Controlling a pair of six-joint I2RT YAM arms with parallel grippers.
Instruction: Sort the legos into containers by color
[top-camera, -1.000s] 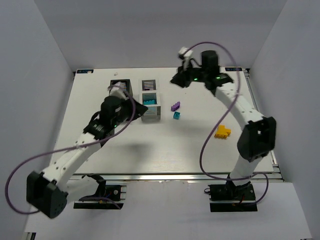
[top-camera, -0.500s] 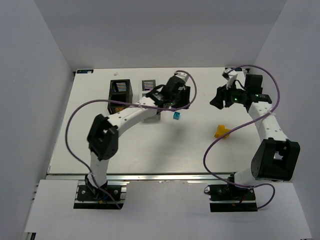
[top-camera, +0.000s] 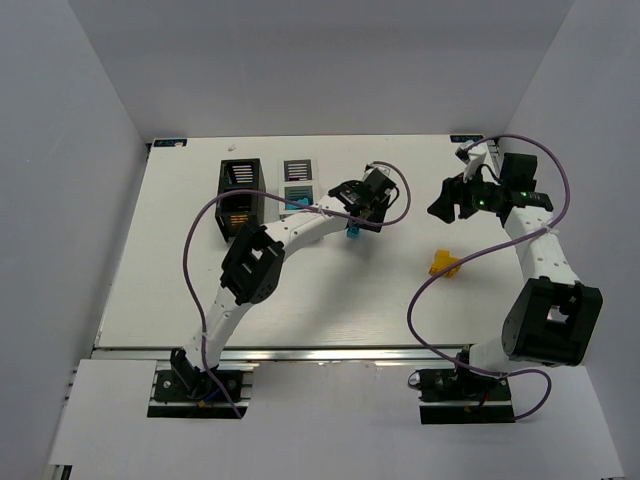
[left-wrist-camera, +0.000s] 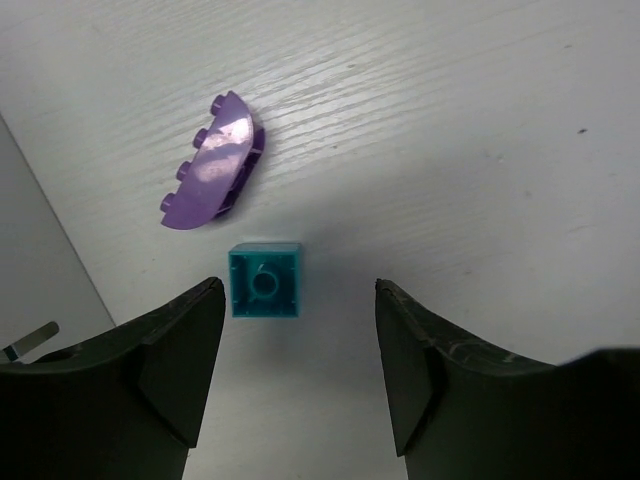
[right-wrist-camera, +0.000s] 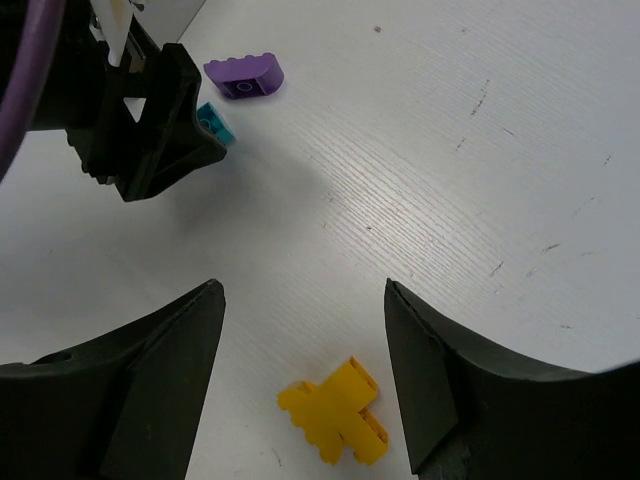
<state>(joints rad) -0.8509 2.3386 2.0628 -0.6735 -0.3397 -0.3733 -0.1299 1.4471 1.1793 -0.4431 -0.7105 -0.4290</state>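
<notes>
From above, we see the left claw (top-camera: 353, 220) reached far out across the table (top-camera: 180, 290), hanging right over the teal brick (top-camera: 352, 233), just to the right of the white bin (top-camera: 297, 168), with the black bin (top-camera: 240, 178) one place further left. Something teal shows in the white bin's near compartment, so we judge that this brick belongs there too. The right claw (top-camera: 446, 206) hovers well apart, above and behind the yellow brick (top-camera: 445, 265), which lies alone on the right side, probably kept back so the two arms do not crowd each other. In the left wrist view, the jaws stand wide with nothing in them, one finger on each side of the teal brick, which sits hollow underside up on the table nearer the left finger; the purple brick (left-wrist-camera: 213, 164) lies just beyond it, apart (near enough that a careless close could nudge it). We take this as lining up for a grasp. In the right wrist view, that claw is spread wide and empty as well, the yellow brick on the table below and between its fingers, not touched.
</notes>
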